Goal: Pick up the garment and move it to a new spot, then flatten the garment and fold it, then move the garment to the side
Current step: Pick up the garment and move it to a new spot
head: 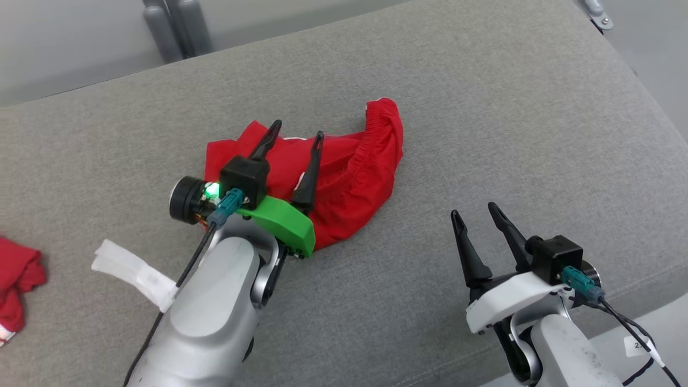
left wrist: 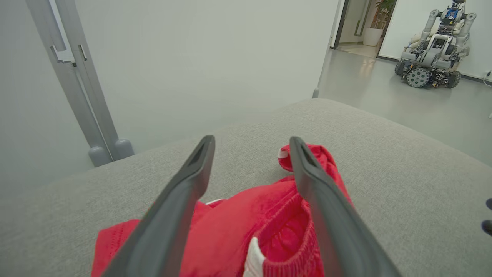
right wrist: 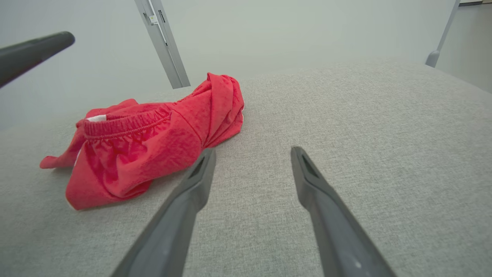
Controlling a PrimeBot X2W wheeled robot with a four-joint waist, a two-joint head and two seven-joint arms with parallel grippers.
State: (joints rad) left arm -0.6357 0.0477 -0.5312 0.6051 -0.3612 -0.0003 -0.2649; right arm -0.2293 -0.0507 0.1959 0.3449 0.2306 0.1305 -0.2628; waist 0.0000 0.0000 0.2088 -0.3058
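Garment: The red garment lay crumpled in a heap near the middle of the grey padded surface. Its elastic waistband was bunched up along the far right side, and several layers were doubled over.
Left pincer: The left pincer stood wide open above the garment's left part, with cloth under both fingers, and gripped nothing. Whether its tips touched the cloth could not be told.
Right pincer: The right pincer was also open and empty. It hung over bare padding near the garment's right edge, apart from the cloth.
Stage, as judged: The garment seemed to be at its spot, and flattening had not begun.
Risk, snagging: In the left wrist view a finger sat right by the waistband opening. Lifting carelessly could hook the elastic and drag the heap along.
Risk, wrong layers: With the folds stacked, a pinch might take two layers at once. Pulling would then tighten the bunch, not spread it.
Risk, soft base: The padding likely gives under pressure. Tips pushed too deep could pinch upholstery together with cloth.
Risk, arms meeting: Both pincers reaching for one small heap could collide.
Risk, mix-up: A second red cloth lay at the left edge, well apart, and it could be taken for the target.
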